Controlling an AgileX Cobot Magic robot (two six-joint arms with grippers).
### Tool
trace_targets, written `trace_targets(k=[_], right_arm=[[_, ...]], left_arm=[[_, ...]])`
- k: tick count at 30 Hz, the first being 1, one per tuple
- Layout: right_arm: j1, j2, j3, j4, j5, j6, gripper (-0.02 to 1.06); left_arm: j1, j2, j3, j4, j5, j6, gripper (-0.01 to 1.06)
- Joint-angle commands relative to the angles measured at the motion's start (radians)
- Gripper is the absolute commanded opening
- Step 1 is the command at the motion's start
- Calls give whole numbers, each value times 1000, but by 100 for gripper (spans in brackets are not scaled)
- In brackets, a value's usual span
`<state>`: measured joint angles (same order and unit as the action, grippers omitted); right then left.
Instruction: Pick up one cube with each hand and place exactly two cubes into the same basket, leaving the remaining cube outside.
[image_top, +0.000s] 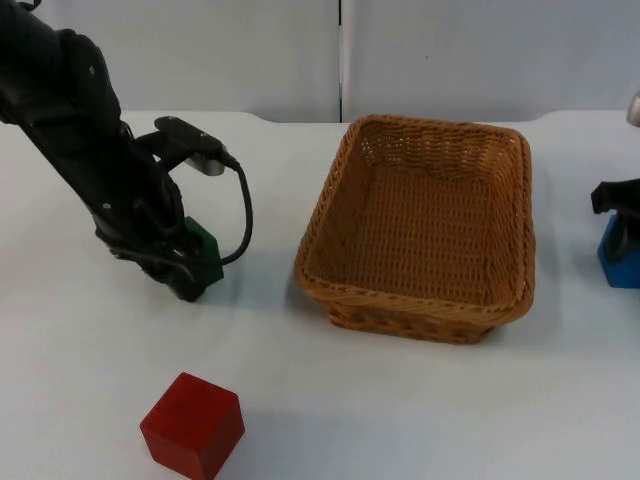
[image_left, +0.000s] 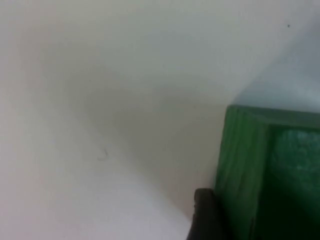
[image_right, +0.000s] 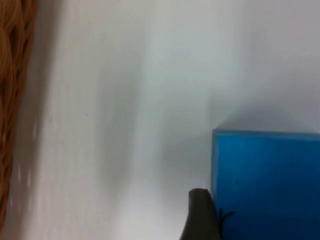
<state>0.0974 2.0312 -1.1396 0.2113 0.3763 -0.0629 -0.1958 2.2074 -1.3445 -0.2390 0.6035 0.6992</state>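
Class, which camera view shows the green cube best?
The left wrist view: the green cube looms close, beside a fingertip. The top view has it partly hidden behind the left gripper. The right wrist view offers a blue cube.

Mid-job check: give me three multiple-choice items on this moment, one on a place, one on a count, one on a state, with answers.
1. Where is the red cube?
A. in the basket
B. on the table in front of the left arm
C. beside the blue cube

2. How many cubes lie in the basket?
A. none
B. one
C. two

3. What is the left gripper doing?
A. hanging high over the basket
B. down at the green cube
C. carrying the red cube

Answers: 1 B, it sits alone on the table near the front edge. 2 A, only bare wicker shows inside. 3 B, a fingertip lies against the green cube; likewise the right gripper is at the blue cube.
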Motion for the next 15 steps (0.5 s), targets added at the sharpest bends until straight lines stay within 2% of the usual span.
trace_targets(k=[1, 7, 15], right_arm=[[-3, -18, 4, -1, 17, -19, 0], [-3, -153, 4, -30, 82, -36, 0], [-3, -391, 4, -52, 131, -38, 0]], left_arm=[[-3, -25, 2, 9, 19, -22, 0], [-2, -110, 2, 53, 67, -102, 0], [-2, -222, 2, 57, 123, -122, 0]])
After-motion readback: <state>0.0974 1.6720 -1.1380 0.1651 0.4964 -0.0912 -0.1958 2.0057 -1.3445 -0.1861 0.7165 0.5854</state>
